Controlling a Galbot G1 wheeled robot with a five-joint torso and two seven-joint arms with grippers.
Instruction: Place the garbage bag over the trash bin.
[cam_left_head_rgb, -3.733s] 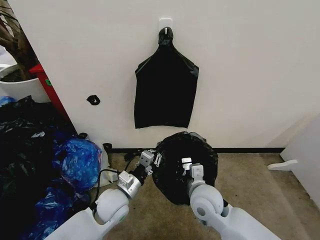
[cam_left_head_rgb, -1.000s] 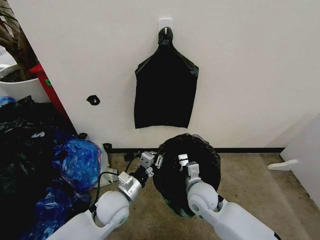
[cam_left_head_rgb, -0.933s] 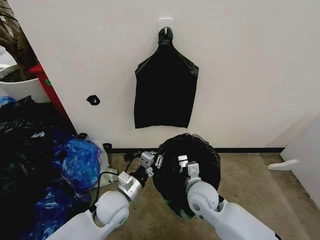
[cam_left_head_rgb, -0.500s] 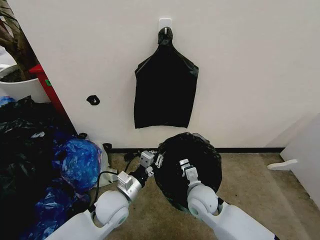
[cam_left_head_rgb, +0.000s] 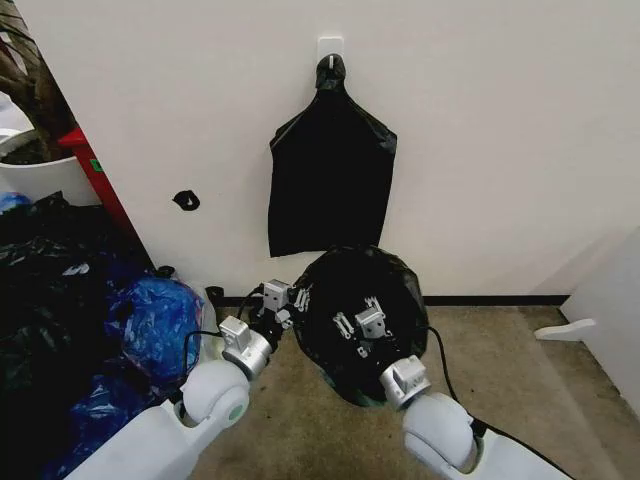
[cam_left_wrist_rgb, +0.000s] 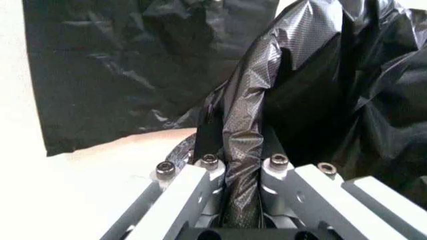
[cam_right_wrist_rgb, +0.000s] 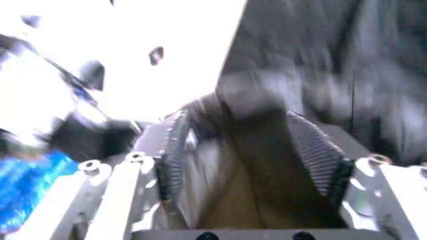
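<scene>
The glossy black garbage bag (cam_left_head_rgb: 368, 300) bulges as a rounded mass low against the wall; no trash bin is in view. My left gripper (cam_left_head_rgb: 283, 300) is at the bag's left edge. The left wrist view shows this gripper (cam_left_wrist_rgb: 243, 162) shut on a crinkled fold of the bag (cam_left_wrist_rgb: 320, 95). My right gripper (cam_left_head_rgb: 360, 326) is in front of the bag's middle, fingers spread. In the blurred right wrist view the right gripper (cam_right_wrist_rgb: 247, 137) is open, with brown floor and dark bag film between its ribbed pads (cam_right_wrist_rgb: 317, 150).
A flat black bag bundle (cam_left_head_rgb: 332, 185) hangs from a wall hook just above. Heaped blue and black bags (cam_left_head_rgb: 100, 320) crowd the left, with a white plant pot (cam_left_head_rgb: 40, 175) behind. A white panel (cam_left_head_rgb: 612, 310) stands at right; bare carpet (cam_left_head_rgb: 500, 370) lies between.
The bagged mass sits higher and closer to the wall than half a second ago. The left gripper moved left with the bag's edge. The right gripper has risen and is opening.
</scene>
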